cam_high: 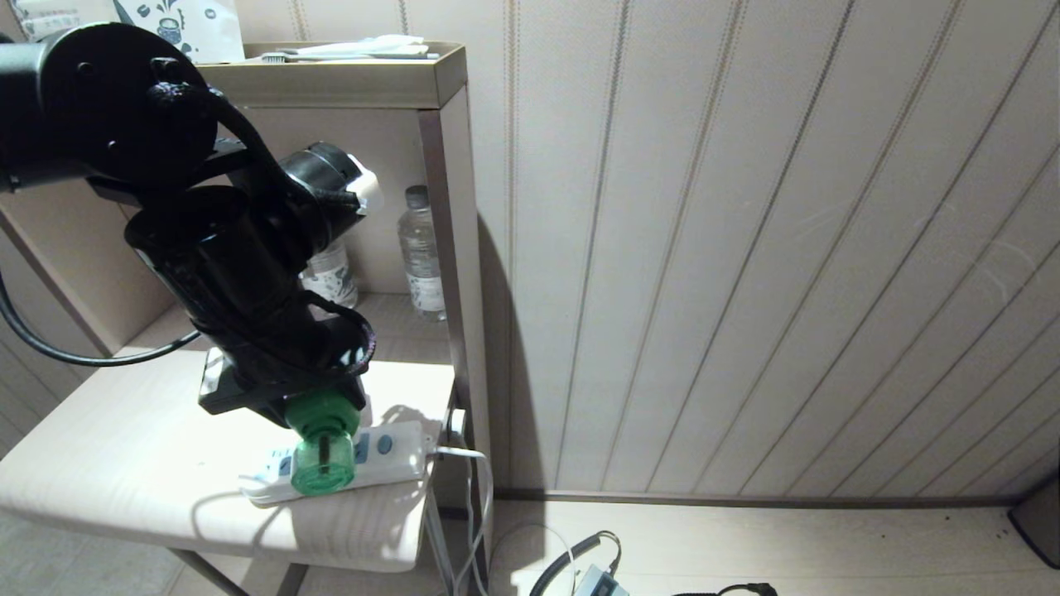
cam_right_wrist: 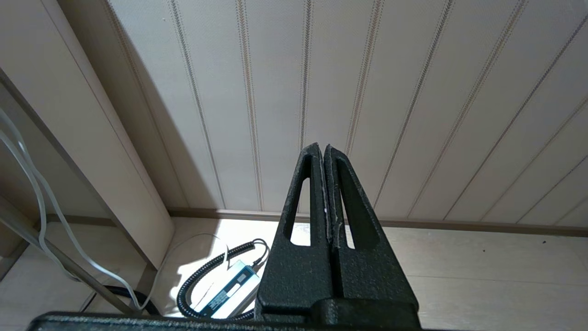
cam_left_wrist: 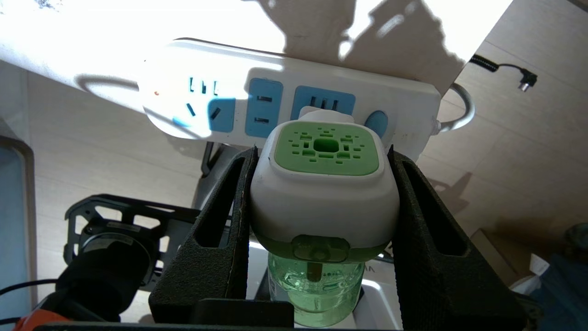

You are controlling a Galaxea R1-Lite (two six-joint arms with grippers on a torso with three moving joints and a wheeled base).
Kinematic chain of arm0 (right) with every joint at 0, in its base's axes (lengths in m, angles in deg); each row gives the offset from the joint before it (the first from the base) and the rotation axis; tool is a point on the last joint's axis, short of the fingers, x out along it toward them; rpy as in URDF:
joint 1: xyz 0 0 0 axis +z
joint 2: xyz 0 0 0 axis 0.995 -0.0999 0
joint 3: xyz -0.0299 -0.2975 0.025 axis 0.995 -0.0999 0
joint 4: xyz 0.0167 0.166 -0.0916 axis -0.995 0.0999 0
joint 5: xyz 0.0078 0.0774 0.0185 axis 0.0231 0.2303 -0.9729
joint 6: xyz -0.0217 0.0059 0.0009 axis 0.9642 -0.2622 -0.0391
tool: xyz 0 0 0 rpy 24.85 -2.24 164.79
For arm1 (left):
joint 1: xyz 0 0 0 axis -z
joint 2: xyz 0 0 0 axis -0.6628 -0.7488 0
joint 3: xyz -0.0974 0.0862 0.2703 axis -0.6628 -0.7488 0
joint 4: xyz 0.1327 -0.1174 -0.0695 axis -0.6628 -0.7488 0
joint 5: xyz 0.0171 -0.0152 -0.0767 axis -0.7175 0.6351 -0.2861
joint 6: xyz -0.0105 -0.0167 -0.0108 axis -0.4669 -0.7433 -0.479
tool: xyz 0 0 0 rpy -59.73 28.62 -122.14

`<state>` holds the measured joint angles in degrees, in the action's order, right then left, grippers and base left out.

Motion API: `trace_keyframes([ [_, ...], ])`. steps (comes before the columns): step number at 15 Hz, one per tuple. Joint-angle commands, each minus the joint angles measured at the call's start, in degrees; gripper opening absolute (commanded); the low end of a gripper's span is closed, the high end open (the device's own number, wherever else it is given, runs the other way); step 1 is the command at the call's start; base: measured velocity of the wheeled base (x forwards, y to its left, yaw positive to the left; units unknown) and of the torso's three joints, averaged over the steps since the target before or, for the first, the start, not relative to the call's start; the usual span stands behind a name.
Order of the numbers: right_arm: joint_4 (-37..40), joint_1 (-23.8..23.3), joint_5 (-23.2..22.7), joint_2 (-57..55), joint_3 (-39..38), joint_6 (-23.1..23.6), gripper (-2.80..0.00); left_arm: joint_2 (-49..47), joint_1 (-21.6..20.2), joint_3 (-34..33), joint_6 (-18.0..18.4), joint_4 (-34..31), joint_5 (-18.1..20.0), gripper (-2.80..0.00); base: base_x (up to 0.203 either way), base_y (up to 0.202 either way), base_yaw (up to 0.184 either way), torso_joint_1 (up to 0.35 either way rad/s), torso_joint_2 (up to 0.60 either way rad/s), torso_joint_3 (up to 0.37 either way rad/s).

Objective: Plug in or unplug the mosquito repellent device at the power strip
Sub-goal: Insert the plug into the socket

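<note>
The mosquito repellent device [cam_left_wrist: 324, 193] has a white head with a green vented face and a green liquid bottle. My left gripper [cam_left_wrist: 321, 151] is shut on it, one black finger on each side of the head. Its white back part rests against the power strip [cam_left_wrist: 404, 99] at a pale blue socket near the cord end; the prongs are hidden. In the head view the device [cam_high: 323, 451] hangs below my left wrist over the power strip [cam_high: 389, 451], which lies at the table's front right corner. My right gripper [cam_right_wrist: 320, 147] is shut and empty, pointing at the wall and floor.
The strip lies on a pale table [cam_high: 124, 447]; its white cord [cam_high: 472, 463] drops over the right edge. A clear water bottle [cam_high: 421, 252] stands on the shelf behind, beside a metal post [cam_high: 451, 248]. A power adapter with coiled black cable [cam_right_wrist: 225, 289] lies on the floor.
</note>
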<state>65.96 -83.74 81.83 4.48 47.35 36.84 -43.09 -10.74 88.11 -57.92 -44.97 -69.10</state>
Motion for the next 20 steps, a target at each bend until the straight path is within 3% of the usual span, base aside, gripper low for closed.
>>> trace_keyframes([
  [1,0.00,0.00,0.01,-0.05,0.00,-0.02,-2.80,-0.28,-0.10,0.06,-0.22,-0.46,-0.22,-2.80,0.000,0.000,0.000,0.000,0.00,0.000],
  [20,0.00,0.00,0.01,-0.05,0.00,-0.02,-2.80,-4.76,-0.19,-0.98,0.18,0.33,0.22,-2.80,0.000,0.000,0.000,0.000,0.00,0.000],
])
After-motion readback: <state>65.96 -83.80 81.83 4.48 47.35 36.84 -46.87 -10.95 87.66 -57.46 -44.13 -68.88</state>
